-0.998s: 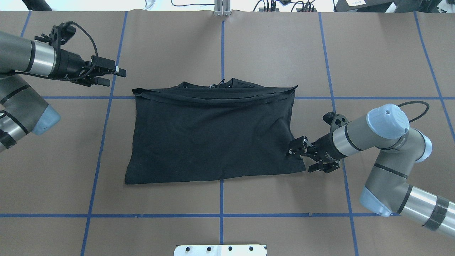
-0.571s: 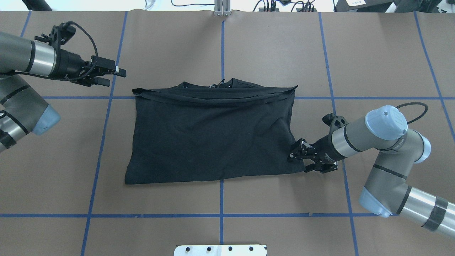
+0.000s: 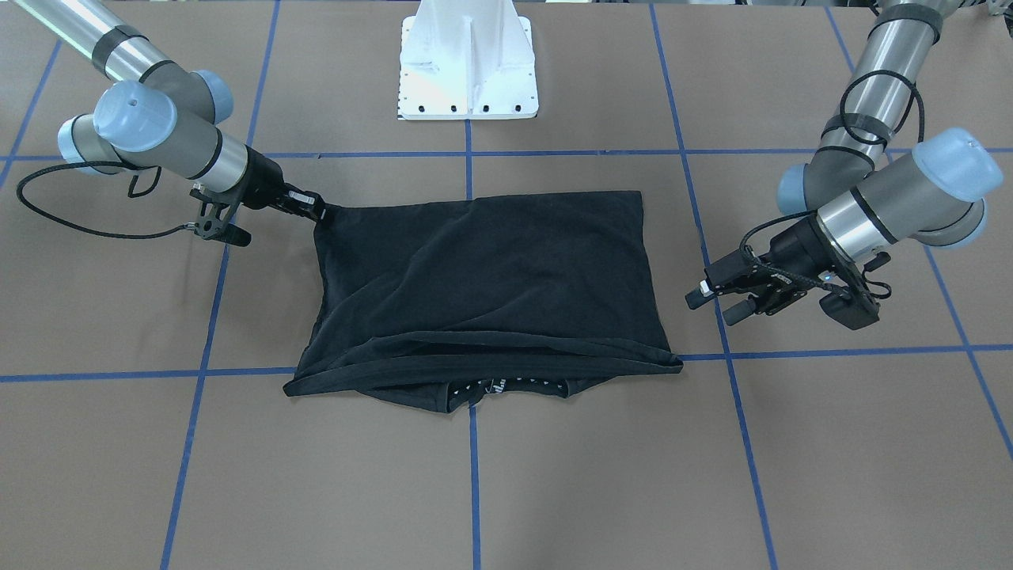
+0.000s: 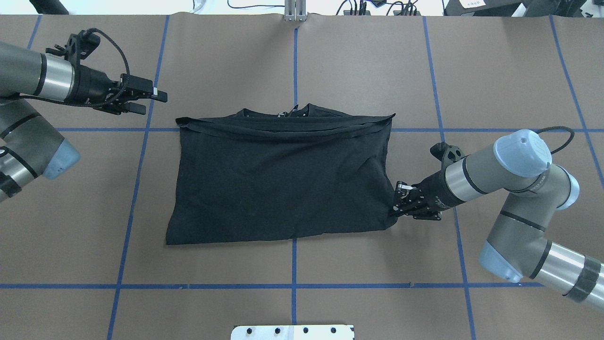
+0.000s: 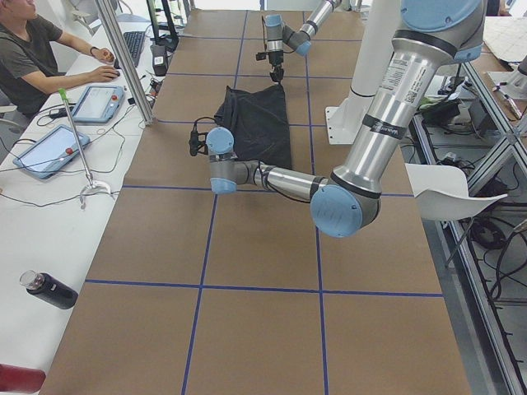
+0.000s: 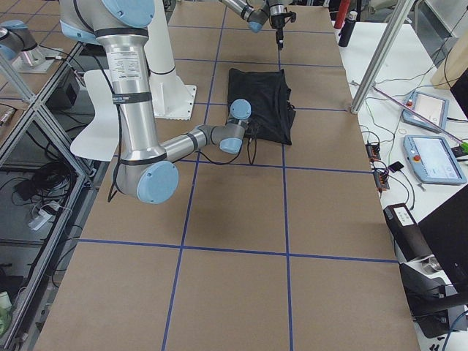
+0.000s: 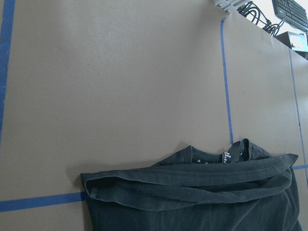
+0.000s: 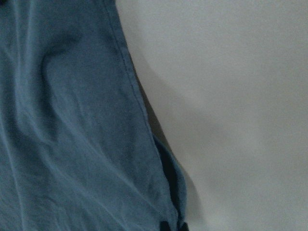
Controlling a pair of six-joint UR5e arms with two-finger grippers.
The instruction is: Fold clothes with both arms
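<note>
Brown paper crossed by blue tape covers the table (image 4: 330, 307). On it the black T-shirt (image 4: 278, 179) lies folded flat, its collar at the far edge. The right gripper (image 4: 395, 208) is clenched on the shirt's near right corner. Past the far left corner, the left gripper (image 4: 153, 104) hangs with fingers parted, clear of the cloth.

Table (image 4: 495, 71): brown, is carrying blue tape lines (image 4: 294, 71) that are running close beside both pincers.
T-shirt (image 4: 278, 184): is lying folded between the left gripper (image 4: 155, 104) and the right gripper (image 4: 396, 208), one corner reaching into the right one.
White base (image 3: 468, 71): is standing robotward, midway between the pincers.
</note>
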